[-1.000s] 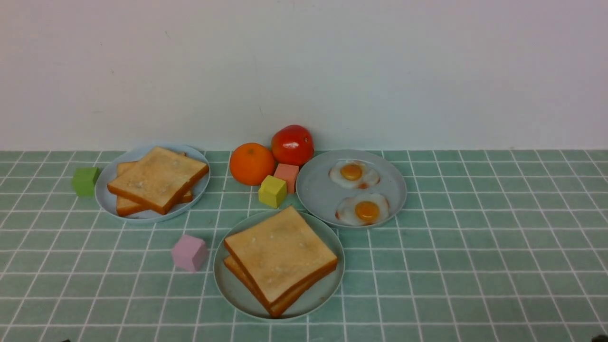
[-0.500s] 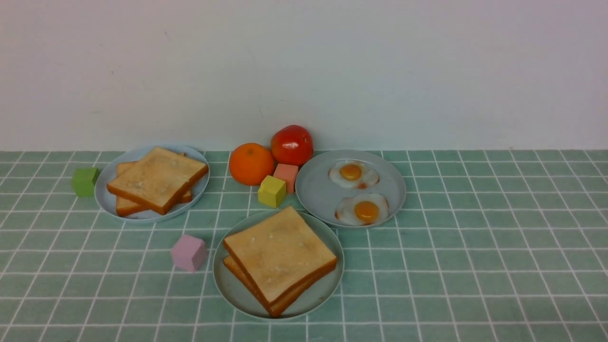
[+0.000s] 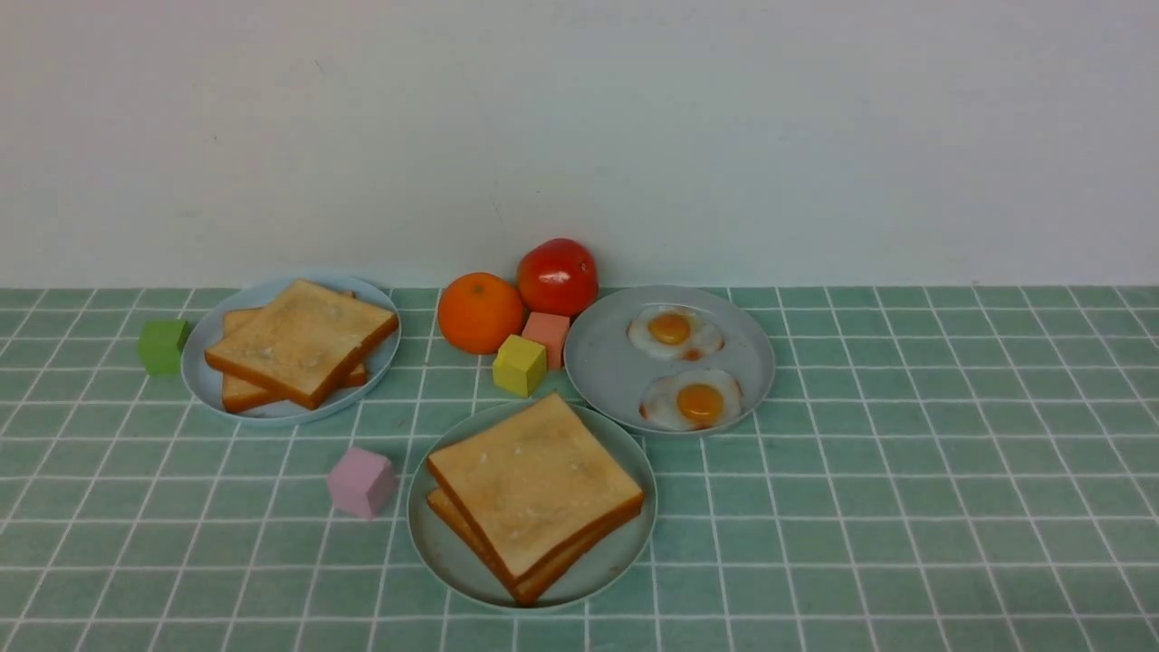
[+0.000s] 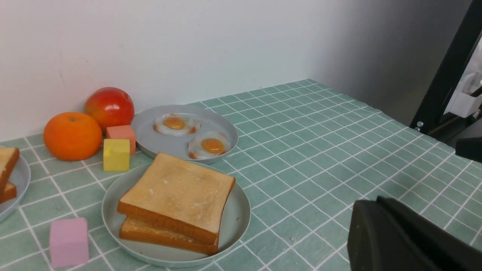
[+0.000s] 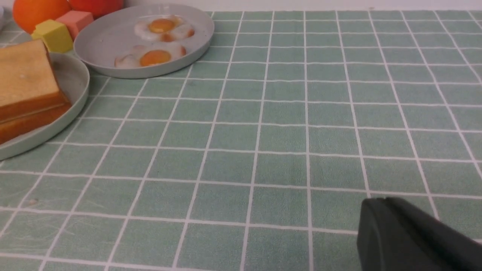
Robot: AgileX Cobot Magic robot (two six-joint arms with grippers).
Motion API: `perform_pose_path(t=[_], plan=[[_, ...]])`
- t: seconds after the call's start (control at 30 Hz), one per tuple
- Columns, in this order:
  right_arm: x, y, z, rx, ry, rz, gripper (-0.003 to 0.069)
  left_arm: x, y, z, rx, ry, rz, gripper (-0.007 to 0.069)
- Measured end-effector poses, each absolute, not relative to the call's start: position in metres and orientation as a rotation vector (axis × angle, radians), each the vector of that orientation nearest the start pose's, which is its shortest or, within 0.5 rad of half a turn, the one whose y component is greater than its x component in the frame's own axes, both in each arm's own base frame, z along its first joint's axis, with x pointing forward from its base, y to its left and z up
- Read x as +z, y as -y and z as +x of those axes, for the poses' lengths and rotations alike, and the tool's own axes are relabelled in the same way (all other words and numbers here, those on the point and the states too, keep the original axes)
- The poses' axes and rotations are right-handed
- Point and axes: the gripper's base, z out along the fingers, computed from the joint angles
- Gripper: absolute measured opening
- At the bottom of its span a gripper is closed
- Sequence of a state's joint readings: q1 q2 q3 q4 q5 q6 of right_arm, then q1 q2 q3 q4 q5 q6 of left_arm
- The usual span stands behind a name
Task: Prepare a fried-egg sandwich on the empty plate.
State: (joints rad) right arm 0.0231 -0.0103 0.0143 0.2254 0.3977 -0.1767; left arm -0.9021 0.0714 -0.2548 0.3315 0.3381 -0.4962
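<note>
Sandwich (image 3: 534, 493) of two stacked toasts on mint plate (image 3: 435, 552), lower centre of front view; no egg visible between. Both pincers together, empty: left pincer (image 4: 399, 237) lower right of its view, right pincer (image 5: 406, 237) likewise, above the worktop (image 3: 905, 507).

Count on the tabletop (image 3: 905, 471):
- plates: three, one mint-green (image 3: 450, 552) and two grey-blue (image 3: 601, 358) (image 3: 201, 371);
- toast slices: four visible (image 3: 532, 480) (image 3: 303, 340);
- fried eggs: two visible (image 3: 675, 332) (image 3: 693, 399);
- cubes: four (image 3: 361, 482) (image 3: 520, 365) (image 3: 547, 335) (image 3: 163, 345);
- orange: one (image 3: 480, 311);
- tomato: one (image 3: 558, 275).
</note>
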Motion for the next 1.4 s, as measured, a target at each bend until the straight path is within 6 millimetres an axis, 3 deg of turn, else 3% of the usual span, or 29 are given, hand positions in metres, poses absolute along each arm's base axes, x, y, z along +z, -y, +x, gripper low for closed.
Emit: perform_pose_path(t=[0.43,0.63,0.93,1.03,1.27,1.4], plan=[[0.174,-0.009,0.052,0.122,-1.876,-0.05,-0.001,0.265,0.031,0.037,-0.742,-1.595,0.508,-0.0005],[0.174,-0.009,0.052,0.122,-1.876,-0.05,-0.0004,0.252,0.032,0.04,-0.67,-1.609,0.527,-0.0002],[0.174,-0.009,0.052,0.122,-1.876,-0.05,0.0,0.227,0.022,0.052,-0.427,-1.564,0.198,-0.0013],[0.174,-0.009,0.052,0.122,-1.876,-0.05,0.0001,0.208,0.013,0.054,-0.305,-1.564,0.048,-0.0013],[0.174,-0.009,0.051,0.122,-1.876,-0.05,0.0007,0.172,0.007,0.053,-0.221,-1.857,-0.096,-0.0013],[0.174,-0.009,0.051,0.122,-1.876,-0.05,0.0011,0.17,0.007,0.052,-0.234,-1.879,-0.117,-0.0013]])
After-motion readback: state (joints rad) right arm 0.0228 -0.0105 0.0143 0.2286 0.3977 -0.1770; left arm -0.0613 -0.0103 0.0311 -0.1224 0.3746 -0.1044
